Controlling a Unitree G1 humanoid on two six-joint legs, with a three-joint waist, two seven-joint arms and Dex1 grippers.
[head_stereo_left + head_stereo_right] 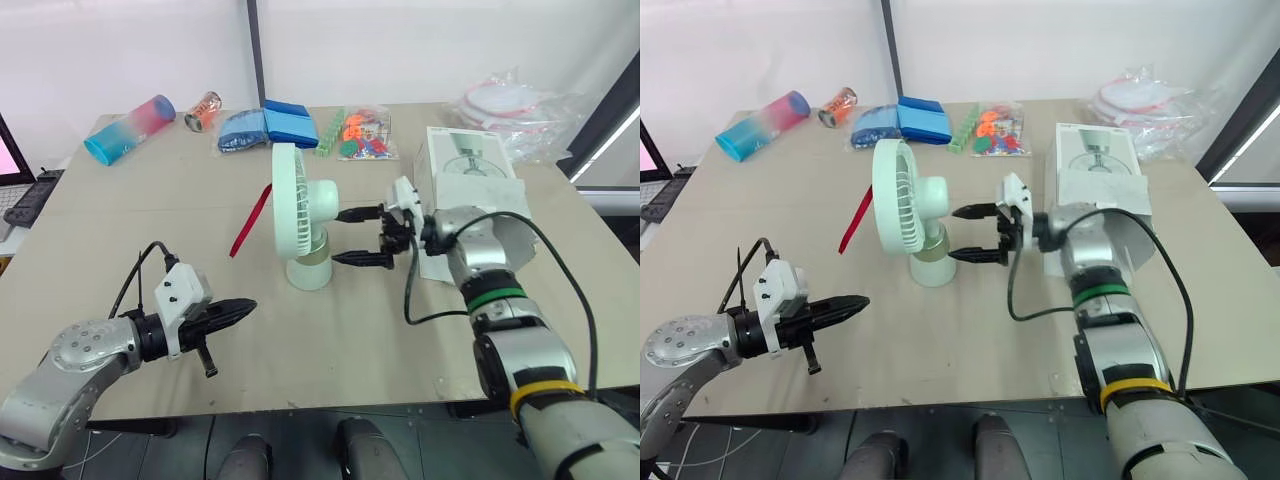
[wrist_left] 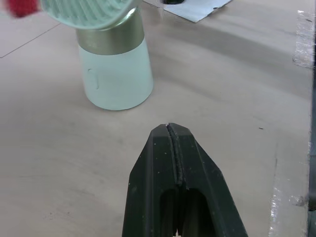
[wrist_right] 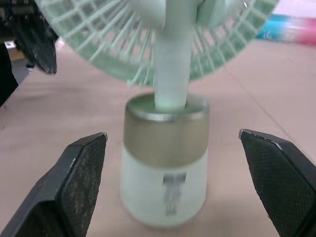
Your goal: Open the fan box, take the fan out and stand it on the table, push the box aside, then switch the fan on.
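A pale green fan [image 1: 300, 215] stands upright in the middle of the table, its round base [image 3: 168, 163] on the tabletop. My right gripper [image 1: 343, 236] is open just to the right of the fan, one finger level with the motor housing and one [image 3: 74, 182] level with the base, neither touching it. The white fan box [image 1: 465, 175] lies behind my right arm toward the table's right side. My left gripper [image 1: 248, 306] is shut with nothing in it, low over the table near the front left, pointing toward the fan's base [image 2: 116, 69] a short way off.
A red strap [image 1: 250, 220] lies left of the fan. Along the back edge sit a blue-pink bottle [image 1: 130, 128], a can [image 1: 203, 110], blue packs [image 1: 270, 125], a bag of coloured pieces [image 1: 362, 135] and plastic bags [image 1: 510, 105].
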